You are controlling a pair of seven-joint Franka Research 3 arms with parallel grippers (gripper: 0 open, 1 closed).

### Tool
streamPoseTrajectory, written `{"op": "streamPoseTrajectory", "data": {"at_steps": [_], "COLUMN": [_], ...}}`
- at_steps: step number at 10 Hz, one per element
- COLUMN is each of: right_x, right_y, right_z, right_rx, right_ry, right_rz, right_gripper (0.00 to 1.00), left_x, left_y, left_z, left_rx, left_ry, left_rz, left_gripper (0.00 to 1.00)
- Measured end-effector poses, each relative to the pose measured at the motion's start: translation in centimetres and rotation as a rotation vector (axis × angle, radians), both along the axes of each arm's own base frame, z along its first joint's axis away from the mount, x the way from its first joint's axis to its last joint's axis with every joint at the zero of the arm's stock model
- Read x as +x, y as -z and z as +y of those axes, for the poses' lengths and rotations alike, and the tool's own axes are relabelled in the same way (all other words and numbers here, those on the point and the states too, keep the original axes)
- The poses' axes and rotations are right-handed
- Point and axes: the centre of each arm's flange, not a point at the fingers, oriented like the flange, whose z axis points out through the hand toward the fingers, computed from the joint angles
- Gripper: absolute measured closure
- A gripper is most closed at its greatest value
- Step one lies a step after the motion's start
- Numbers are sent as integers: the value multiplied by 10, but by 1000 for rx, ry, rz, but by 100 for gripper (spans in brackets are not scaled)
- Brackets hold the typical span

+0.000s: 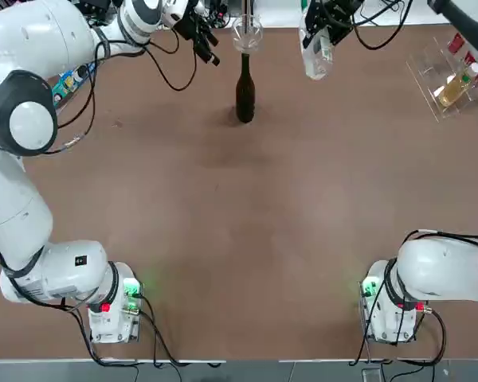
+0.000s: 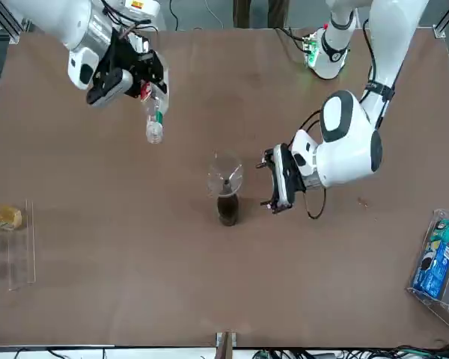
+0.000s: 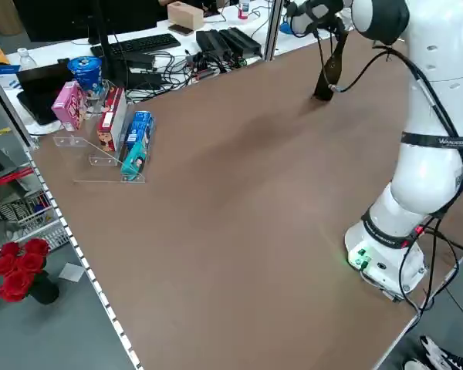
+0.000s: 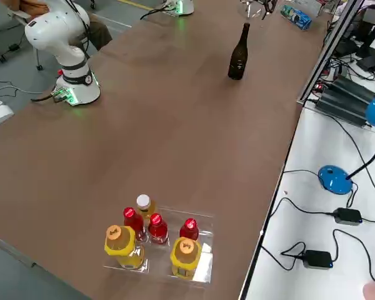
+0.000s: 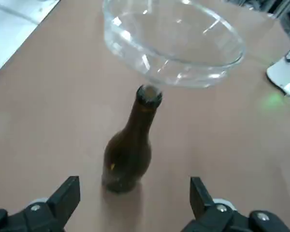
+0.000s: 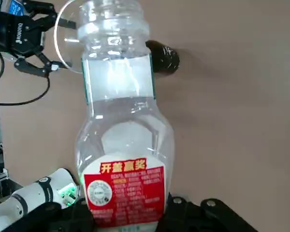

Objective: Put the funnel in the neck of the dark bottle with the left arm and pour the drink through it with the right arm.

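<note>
Meanwhile, the small clear plastic funnel [image 5: 174, 46] with its round bowl is sitting in the neck of the tall, nearly black glass bottle [image 5: 128, 150], which is standing upright on the brown table [image 1: 247, 239]. The left arm's dark two-finger gripper [image 2: 273, 179] is hanging just beside the bottle with its fingers [image 5: 65, 198] spread wide and grasping nothing; in the left wrist view the bottle is standing a little beyond the gap between them, apart from both.

The right arm's dark gripper [image 2: 138, 78] is clenching the base end of the small clear plastic drink bottle [image 6: 121, 130] with the red-and-white label, holding it tipped mouth-down. Its neck is reaching out past the fingertips, and no cap is showing on the open mouth. The mouth is pointing down at the table and is well apart from the funnel bowl, off to one side.

By the look of it, the funnel is light, thin and slippery, perched loosely on a narrow neck, so a nudge from the drink bottle could tip it off; any regrasp would best go to the bowl's rim. The dark bottle is probably heavy and stiff but tall and narrow-footed, best steadied at its body. The drink bottle is likely soft-walled, so a firm squeeze near its stiffer base, where the fingers are sitting, seems the safest hold while pouring.
</note>
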Motion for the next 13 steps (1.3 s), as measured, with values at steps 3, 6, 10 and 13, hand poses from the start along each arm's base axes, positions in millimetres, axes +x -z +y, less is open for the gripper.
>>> {"op": "streamPoseTrajectory", "data": {"at_steps": [3,6,10,13], "right_x": [-15,-29,-35,-21], "right_y": [0,2,14,25], "right_z": [34,64,91,115], "right_rx": [-28,-56,-100,-147], "right_ry": [28,39,60,85], "right_rz": [-17,-48,-46,-31], "right_gripper": [61,61,61,61], "left_x": [-6,-1,-7,-5], "left_y": [-2,26,46,45], "left_z": [-24,-29,-46,-47], "left_rx": [-80,-223,-352,-417], "left_ry": [108,240,265,237], "left_rz": [-69,-193,-184,-181], "left_gripper": [0,0,0,0]}}
